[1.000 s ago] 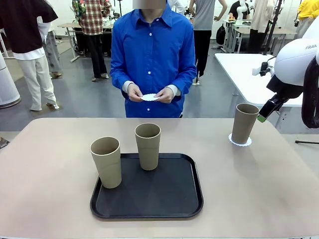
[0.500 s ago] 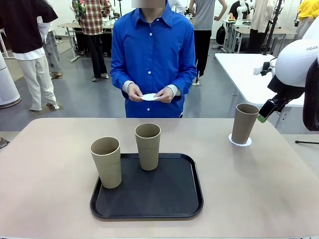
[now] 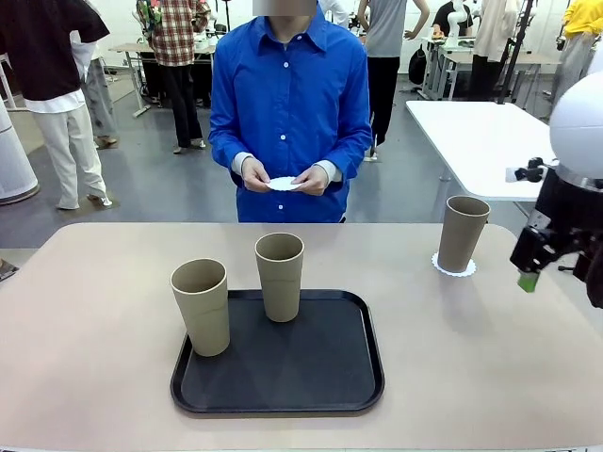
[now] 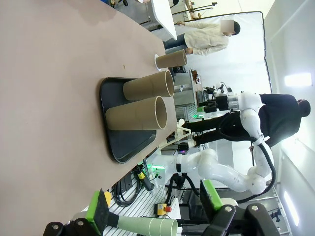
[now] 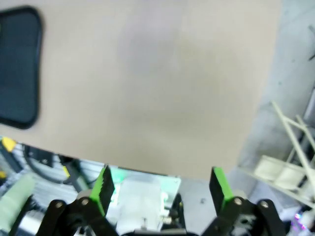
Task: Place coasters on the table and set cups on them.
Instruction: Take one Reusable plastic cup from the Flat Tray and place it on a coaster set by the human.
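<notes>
One tan cup (image 3: 464, 234) stands on a white lacy coaster (image 3: 453, 266) at the far right of the beige table (image 3: 94, 320). Two more cups (image 3: 201, 306) (image 3: 280, 276) stand on the black tray (image 3: 311, 363). The person in blue holds another coaster (image 3: 281, 184) in both hands above the far edge. My right gripper (image 3: 528, 268) hangs to the right of the lone cup, apart from it, near the table's right edge; its wrist view shows it open (image 5: 160, 189) and empty over bare table (image 5: 147, 73). My left gripper (image 4: 155, 204) is open and empty, far from the cups (image 4: 135, 115).
The tray (image 4: 125, 147) lies in the middle near my side, and its corner (image 5: 17, 69) shows in the right wrist view. A white table (image 3: 480, 132) stands beyond the right edge. Several people stand in the background.
My right gripper has drawn away from the cup on the coaster, moving right and lower toward the table's right edge. Cups, tray and the person's hands have not moved.
</notes>
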Robot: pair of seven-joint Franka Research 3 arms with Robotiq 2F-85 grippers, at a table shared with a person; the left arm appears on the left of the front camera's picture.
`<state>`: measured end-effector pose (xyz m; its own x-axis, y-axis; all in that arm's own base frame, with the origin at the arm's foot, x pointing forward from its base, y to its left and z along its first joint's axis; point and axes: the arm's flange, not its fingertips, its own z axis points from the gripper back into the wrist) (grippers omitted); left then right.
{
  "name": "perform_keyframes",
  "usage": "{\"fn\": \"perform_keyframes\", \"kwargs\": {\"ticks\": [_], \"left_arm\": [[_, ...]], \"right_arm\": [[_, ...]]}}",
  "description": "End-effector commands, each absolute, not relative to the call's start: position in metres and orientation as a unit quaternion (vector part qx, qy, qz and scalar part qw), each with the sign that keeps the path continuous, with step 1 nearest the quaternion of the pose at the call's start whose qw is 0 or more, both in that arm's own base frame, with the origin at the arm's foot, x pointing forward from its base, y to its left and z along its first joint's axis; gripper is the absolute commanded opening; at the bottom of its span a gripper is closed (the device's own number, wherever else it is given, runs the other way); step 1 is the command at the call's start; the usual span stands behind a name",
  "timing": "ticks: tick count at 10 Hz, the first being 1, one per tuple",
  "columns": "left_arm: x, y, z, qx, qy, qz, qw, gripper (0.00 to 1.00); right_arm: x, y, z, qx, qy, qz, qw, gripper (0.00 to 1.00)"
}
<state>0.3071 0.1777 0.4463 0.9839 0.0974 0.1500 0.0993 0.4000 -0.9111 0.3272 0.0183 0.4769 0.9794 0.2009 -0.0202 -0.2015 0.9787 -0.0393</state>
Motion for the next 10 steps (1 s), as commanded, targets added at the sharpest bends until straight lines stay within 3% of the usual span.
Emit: {"fn": "perform_keyframes", "kwargs": {"ticks": [1, 2, 3, 4, 6, 9, 10], "left_arm": [[0.305, 0.179, 0.448, -0.55, -0.092, -0.002, 0.83, 1.0], [0.305, 0.179, 0.448, -0.55, -0.092, -0.002, 0.83, 1.0], [0.305, 0.179, 0.448, -0.55, -0.092, -0.002, 0.83, 1.0], [0.305, 0.179, 0.448, -0.55, -0.092, -0.002, 0.83, 1.0], [0.305, 0.179, 0.448, -0.55, -0.092, -0.002, 0.83, 1.0], [0.305, 0.179, 0.448, -0.55, -0.092, -0.002, 0.83, 1.0], [0.305, 0.179, 0.448, -0.55, -0.092, -0.002, 0.83, 1.0]], "right_arm": [[0.313, 0.01, 0.477, 0.005, -0.063, 0.098, 0.993, 1.0], [0.327, 0.018, 0.477, -0.021, 0.008, 0.101, 0.995, 1.0], [0.318, 0.012, 0.482, -0.015, -0.01, 0.096, 0.995, 1.0], [0.331, 0.005, 0.486, 0.051, -0.031, 0.152, 0.987, 1.0], [0.354, -0.025, 0.514, 0.283, -0.087, 0.195, 0.935, 1.0], [0.361, -0.105, 0.525, 0.512, -0.161, 0.11, 0.836, 1.0], [0.358, -0.13, 0.516, 0.546, -0.147, 0.064, 0.822, 1.0]]}}
